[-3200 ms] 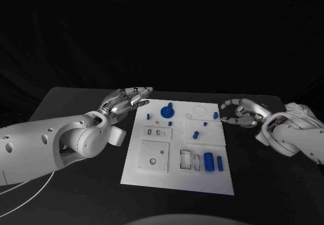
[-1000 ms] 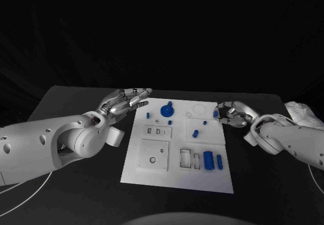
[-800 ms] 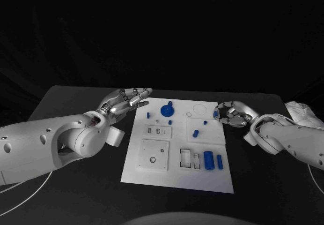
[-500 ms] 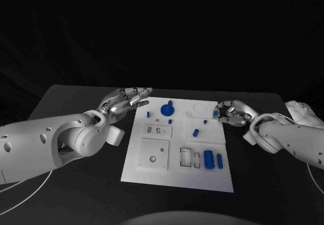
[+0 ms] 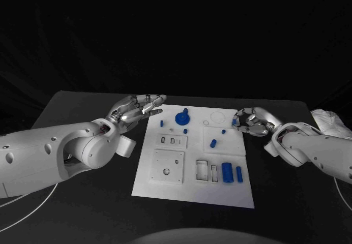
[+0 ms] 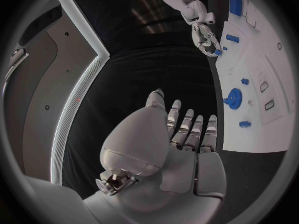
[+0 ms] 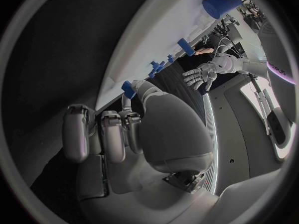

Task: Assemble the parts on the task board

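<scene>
the right hand [image 5: 253, 121] is sitting at the right far edge of the task board [image 5: 192, 189], its fingers curled inward around a small blue peg [image 5: 235, 122] standing near that edge. in the right wrist view the thumb and a fingertip [image 7: 132, 100] are meeting at the blue peg [image 7: 128, 88], so the hand is pinching it, though whether the peg is lifting off the board or still resting on it cannot be told. the remaining fingers are curling in beside it.

the left hand [image 5: 136, 111] is hovering at the board's left far corner, fingers stretched out and slightly apart, holding nothing; the left wrist view is showing its palm flat and its fingers [image 6: 187, 132] extended just beside the white board [image 6: 264, 64].

on the board, a blue gear [image 5: 181, 120] is lying near the far edge, a short blue piece [image 5: 212, 144] is resting toward the middle, and two blue cylinders [image 5: 227, 173] are lying side by side near the right near corner.
</scene>
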### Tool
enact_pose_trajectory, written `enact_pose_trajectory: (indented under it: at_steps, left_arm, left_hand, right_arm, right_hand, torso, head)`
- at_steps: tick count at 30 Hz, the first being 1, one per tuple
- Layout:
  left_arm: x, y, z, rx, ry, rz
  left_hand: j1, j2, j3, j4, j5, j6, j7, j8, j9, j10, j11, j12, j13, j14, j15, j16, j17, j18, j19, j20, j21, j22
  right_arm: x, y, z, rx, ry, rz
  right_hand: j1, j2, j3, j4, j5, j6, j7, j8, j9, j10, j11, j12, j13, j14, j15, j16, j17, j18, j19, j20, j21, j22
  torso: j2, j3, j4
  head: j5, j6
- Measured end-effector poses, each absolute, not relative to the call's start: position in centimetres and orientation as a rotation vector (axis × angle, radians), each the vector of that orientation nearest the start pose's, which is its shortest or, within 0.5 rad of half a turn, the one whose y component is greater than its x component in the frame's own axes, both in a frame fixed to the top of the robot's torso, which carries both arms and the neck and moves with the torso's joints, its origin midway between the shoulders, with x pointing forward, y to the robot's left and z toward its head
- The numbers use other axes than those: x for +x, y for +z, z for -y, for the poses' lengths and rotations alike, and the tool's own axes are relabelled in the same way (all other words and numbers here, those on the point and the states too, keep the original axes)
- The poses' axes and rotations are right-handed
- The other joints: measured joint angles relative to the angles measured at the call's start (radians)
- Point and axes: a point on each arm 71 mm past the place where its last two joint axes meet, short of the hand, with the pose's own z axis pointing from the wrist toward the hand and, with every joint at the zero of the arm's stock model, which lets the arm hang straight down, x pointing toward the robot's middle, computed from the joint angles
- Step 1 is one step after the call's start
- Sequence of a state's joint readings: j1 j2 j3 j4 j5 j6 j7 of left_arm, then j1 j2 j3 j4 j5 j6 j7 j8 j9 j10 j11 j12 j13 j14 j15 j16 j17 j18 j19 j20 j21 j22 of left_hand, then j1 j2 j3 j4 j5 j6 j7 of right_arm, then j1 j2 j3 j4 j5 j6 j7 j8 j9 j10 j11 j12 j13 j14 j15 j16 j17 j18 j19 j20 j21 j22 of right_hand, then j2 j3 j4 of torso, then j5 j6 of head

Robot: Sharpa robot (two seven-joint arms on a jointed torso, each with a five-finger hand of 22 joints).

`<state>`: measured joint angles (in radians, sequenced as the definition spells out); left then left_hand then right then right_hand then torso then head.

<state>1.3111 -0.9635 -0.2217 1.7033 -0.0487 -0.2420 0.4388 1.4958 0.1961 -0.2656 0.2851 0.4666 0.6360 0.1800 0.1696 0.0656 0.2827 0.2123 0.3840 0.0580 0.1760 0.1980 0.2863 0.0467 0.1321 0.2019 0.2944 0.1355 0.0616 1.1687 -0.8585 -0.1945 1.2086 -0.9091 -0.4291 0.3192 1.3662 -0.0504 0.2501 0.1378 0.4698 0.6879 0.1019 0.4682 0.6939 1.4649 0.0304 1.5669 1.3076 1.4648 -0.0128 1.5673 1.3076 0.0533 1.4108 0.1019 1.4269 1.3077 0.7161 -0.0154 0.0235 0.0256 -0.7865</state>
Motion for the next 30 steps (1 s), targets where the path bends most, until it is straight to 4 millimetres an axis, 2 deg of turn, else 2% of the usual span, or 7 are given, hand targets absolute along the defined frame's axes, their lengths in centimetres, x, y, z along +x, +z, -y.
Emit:
enact_pose_trajectory:
  at_steps: [4,9,12,18,25,30]
  left_arm:
    - [44.5,-17.7,-21.2,-0.974,-1.616,-1.560]
    - [44.6,-17.8,-21.1,-0.974,-1.615,-1.562]
    - [44.6,-17.8,-21.0,-0.973,-1.616,-1.564]
    - [44.7,-17.8,-20.9,-0.971,-1.617,-1.568]
    - [44.7,-17.8,-20.9,-0.972,-1.616,-1.570]
    - [44.7,-17.8,-20.8,-0.972,-1.616,-1.571]
  left_hand:
    - [0.000,0.000,0.000,0.000,0.000,0.000,0.000,0.000,0.000,0.000,0.000,0.000,0.000,0.000,0.000,0.000,0.000,0.000,0.000,0.000,0.000,0.000]
    - [0.000,0.000,0.000,0.000,0.000,0.000,0.000,0.000,0.000,0.000,0.000,0.000,0.000,0.000,0.000,0.000,0.000,0.000,0.000,0.000,0.000,0.000]
    - [0.000,0.000,0.003,0.003,0.000,0.000,0.000,0.004,0.000,0.000,0.000,0.000,0.000,0.000,0.000,0.004,0.000,0.000,0.004,-0.004,0.004,0.000]
    - [0.000,0.000,0.003,0.003,0.000,0.000,0.000,0.004,0.000,0.000,0.000,0.000,0.000,0.000,0.000,0.004,0.000,0.000,0.004,-0.004,0.004,0.000]
    - [0.000,0.000,0.003,0.003,0.000,0.000,0.000,0.004,0.000,0.000,0.000,0.000,0.000,0.000,0.000,0.004,0.000,0.000,0.004,-0.004,0.004,0.000]
    - [0.000,0.000,0.003,0.003,0.000,0.000,0.000,0.004,0.000,0.000,0.000,0.000,0.000,0.000,0.000,0.004,0.000,0.000,0.004,-0.004,0.004,0.000]
  right_arm:
    - [49.9,-23.3,29.4,0.231,0.844,-1.604]
    - [49.4,-20.8,26.5,0.191,0.933,-1.571]
    - [49.1,-20.1,24.4,0.169,0.978,-1.574]
    - [48.7,-20.2,19.5,0.097,1.053,-1.647]
    - [48.2,-21.0,15.8,-0.008,1.066,-1.753]
    - [48.0,-21.3,13.9,-0.075,1.059,-1.790]
  right_hand:
    - [0.000,0.000,0.000,0.000,0.000,0.004,0.004,0.000,-0.001,0.000,0.000,0.000,0.000,0.000,0.000,0.000,0.000,0.000,0.000,0.000,0.000,0.000]
    - [0.000,0.000,0.000,0.000,-0.006,0.014,0.003,0.007,-0.006,0.000,0.000,0.000,0.000,0.000,0.000,0.000,0.000,0.000,0.000,0.000,-0.002,0.000]
    - [0.000,0.000,0.000,0.000,-0.006,0.014,0.003,0.007,-0.006,0.000,0.000,0.000,0.000,0.000,0.000,0.000,0.000,0.000,-0.004,-0.003,-0.004,0.000]
    - [0.000,0.000,0.000,0.000,-0.017,0.014,0.003,0.007,-0.010,0.000,0.000,0.000,0.000,0.000,0.000,0.000,0.000,0.000,-0.016,-0.002,-0.017,0.000]
    - [0.000,0.000,-0.003,-0.003,-0.033,0.022,0.010,0.007,-0.021,0.000,0.000,0.000,0.000,0.000,0.000,0.000,0.000,0.000,-0.018,0.000,-0.019,0.000]
    - [0.000,0.000,-0.003,-0.003,-0.034,0.022,0.010,0.006,-0.022,0.000,0.000,0.000,0.000,0.000,0.000,0.000,0.000,0.000,-0.022,0.004,-0.019,0.000]
  torso:
    - [-0.001,-0.0001,0.0000]
    - [-0.001,-0.0004,0.0012]
    - [-0.001,-0.0002,0.0013]
    - [0.000,0.0003,0.0016]
    - [0.001,0.0008,0.0023]
    - [0.001,0.0004,0.0017]
  head:
    - [0.002,-0.001]
    - [0.002,-0.003]
    - [0.002,-0.003]
    - [0.010,-0.004]
    - [0.020,-0.006]
    - [0.025,-0.010]
